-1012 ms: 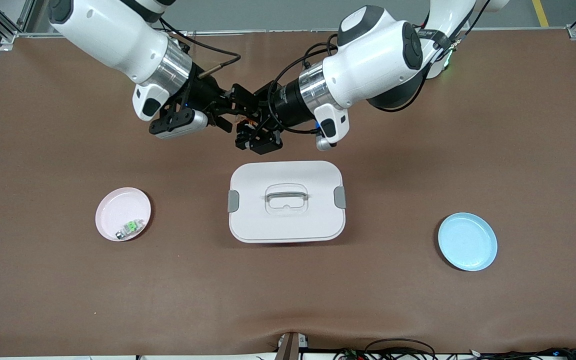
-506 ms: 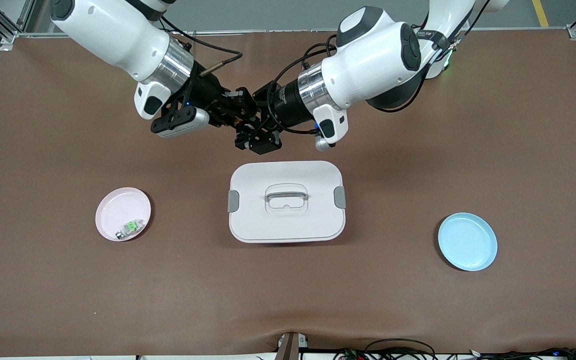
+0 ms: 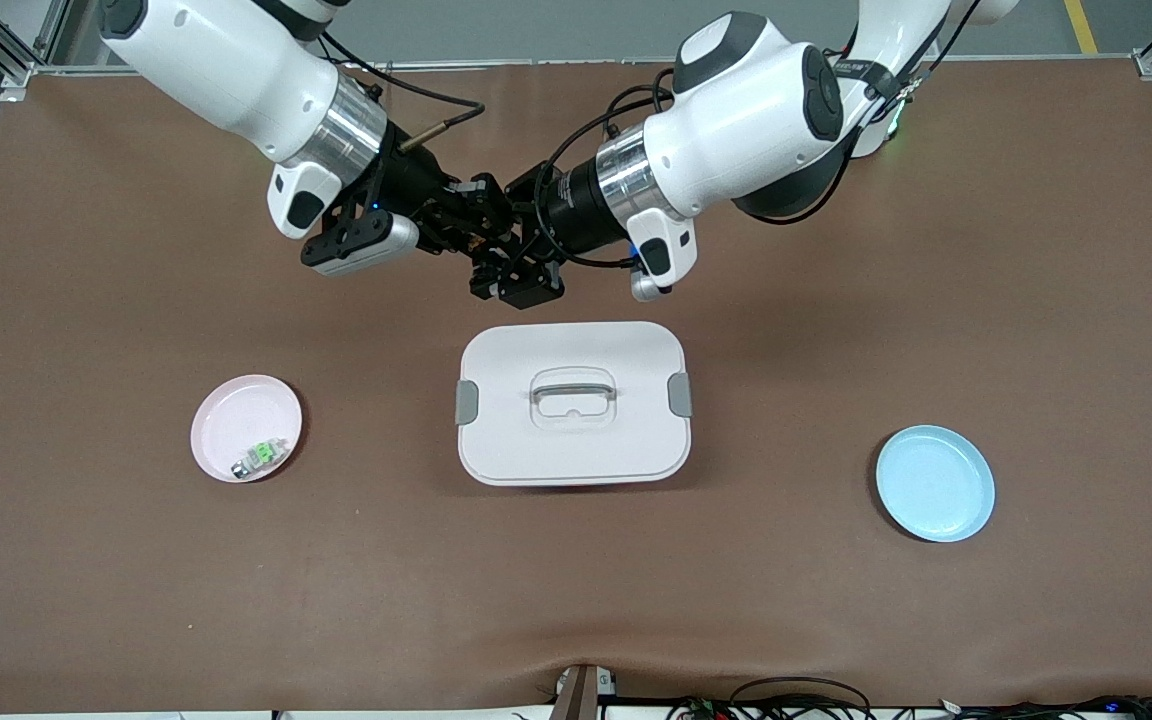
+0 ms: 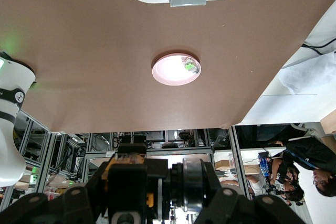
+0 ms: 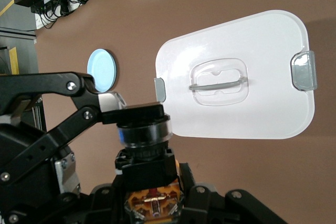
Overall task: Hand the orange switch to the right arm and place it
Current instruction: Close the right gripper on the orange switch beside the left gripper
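Handing over above the table [image 3: 1036, 300], just farther from the front camera than the white lidded box [image 3: 573, 403]: left gripper [image 3: 496, 262] and right gripper [image 3: 471, 232] both pinching the orange switch [image 5: 143, 129]; next, by judgement, left releases

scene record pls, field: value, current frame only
left gripper: shut on orange switch, in the air above bare table
right gripper: shut on the same switch
handover: both grip, not released
white lidded box: table centre, lid on
pink plate: toward right arm's end, holds silver-and-green switch
blue plate: toward left arm's end
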Robot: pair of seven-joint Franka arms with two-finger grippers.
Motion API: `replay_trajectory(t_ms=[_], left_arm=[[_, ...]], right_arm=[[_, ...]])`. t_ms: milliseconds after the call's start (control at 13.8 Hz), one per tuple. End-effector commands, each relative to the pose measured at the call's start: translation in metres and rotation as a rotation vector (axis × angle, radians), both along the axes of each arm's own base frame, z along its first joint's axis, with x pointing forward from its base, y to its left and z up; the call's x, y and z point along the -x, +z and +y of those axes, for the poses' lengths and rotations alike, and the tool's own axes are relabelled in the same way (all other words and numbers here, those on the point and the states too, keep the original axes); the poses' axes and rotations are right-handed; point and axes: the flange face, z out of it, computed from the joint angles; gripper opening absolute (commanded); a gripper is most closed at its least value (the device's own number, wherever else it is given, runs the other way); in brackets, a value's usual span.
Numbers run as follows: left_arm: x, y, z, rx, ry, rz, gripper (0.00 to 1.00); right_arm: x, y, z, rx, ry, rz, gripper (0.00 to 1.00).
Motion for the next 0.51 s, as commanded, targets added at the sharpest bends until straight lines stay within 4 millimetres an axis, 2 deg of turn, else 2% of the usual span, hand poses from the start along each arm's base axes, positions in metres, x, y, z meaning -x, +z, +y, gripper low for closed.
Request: replay_trajectory(t_ms=[0, 217, 434], left_arm=[[-0.0007, 0.0030, 0.0039, 0.005, 0.026, 0.019, 0.98], [-0.0007, 0.0030, 0.0039, 0.003, 0.027, 0.018, 1.00], [-0.0030, 0.0065, 0.0106, -0.005, 0.025, 0.011, 1.00]], right_arm=[[-0.0020, 0.0067, -0.0044, 0.017, 0.042, -0.030, 0.00], [-0.0036, 0.0067, -0.0068, 0.019, 0.049, -0.037, 0.00], [-0.0104, -0.0004, -0.0124, 0.037, 0.127, -0.088, 0.00]])
